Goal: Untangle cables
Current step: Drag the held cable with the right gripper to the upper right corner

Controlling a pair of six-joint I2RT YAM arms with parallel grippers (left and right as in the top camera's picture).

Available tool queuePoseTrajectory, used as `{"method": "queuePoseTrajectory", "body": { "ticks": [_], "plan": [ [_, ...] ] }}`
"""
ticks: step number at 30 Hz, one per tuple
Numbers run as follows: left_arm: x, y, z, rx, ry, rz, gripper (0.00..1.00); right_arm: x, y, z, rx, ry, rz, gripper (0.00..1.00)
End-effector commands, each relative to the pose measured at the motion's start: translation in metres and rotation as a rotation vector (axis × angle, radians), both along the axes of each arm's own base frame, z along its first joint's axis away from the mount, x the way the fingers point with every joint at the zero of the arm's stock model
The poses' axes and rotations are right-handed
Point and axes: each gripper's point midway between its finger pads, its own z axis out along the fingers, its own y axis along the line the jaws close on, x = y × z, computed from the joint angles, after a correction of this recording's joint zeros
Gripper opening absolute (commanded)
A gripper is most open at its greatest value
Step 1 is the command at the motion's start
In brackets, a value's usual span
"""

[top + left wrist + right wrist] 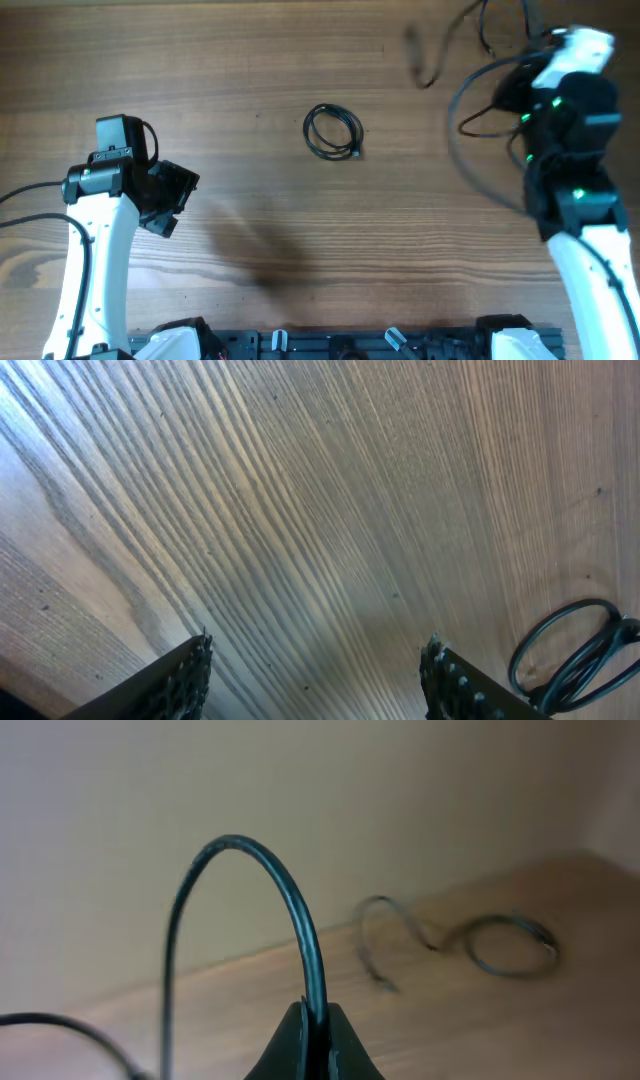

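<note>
The right pincer is pinched tight on a thin black rubbery cord, which rises from between the tips in a tall arch and drops away at the left of the wrist view. Beyond it, on the brown wood-grain bench, a curling grey-black strand lies blurred. Whether it belongs to the same cord I cannot tell. From overhead, the right arm sits at the far right corner among thin dark loops that I cannot separate from the arm's own wiring.

The left pincer stands wide with nothing between its fingers, low over bare wood on the left side. A small black coil of cable lies mid-bench, well apart from both arms. The left wrist camera catches that coil at its lower right edge.

The step in hand looks like drawing the held cord clear so it can be laid out alone. The grip is at the very tips on a thin, slick cord — it could slide out, so the pull wants to be slow and steady, not a jerk. Watch that the slack does not catch on the arm. Set the cord down on a bare stretch of bench, away from the coil. The idle left pincer is best placed to go for the coil or to pin a loose end.
</note>
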Motion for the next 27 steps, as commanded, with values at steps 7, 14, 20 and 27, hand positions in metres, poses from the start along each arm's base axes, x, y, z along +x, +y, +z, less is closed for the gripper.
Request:
{"method": "queuePoseTrajectory", "body": {
  "ticks": [7,14,20,27],
  "plan": [
    [-0.001,0.001,-0.002,-0.005,0.007,0.001,0.69,-0.025,-0.172,-0.120,0.813,-0.012,-0.812,0.04],
    [0.001,0.001,-0.002,-0.004,-0.001,0.001,0.69,-0.058,-0.216,-0.127,0.907,-0.139,-1.055,0.06],
    [0.001,0.001,-0.002,-0.004,0.000,0.000,0.67,-0.064,-0.222,-0.155,0.865,-0.066,-1.131,0.07],
    [0.002,0.001,-0.002,-0.004,-0.003,0.001,0.67,-0.050,-0.223,-0.213,0.457,0.372,-0.876,0.95]
  ]
}}
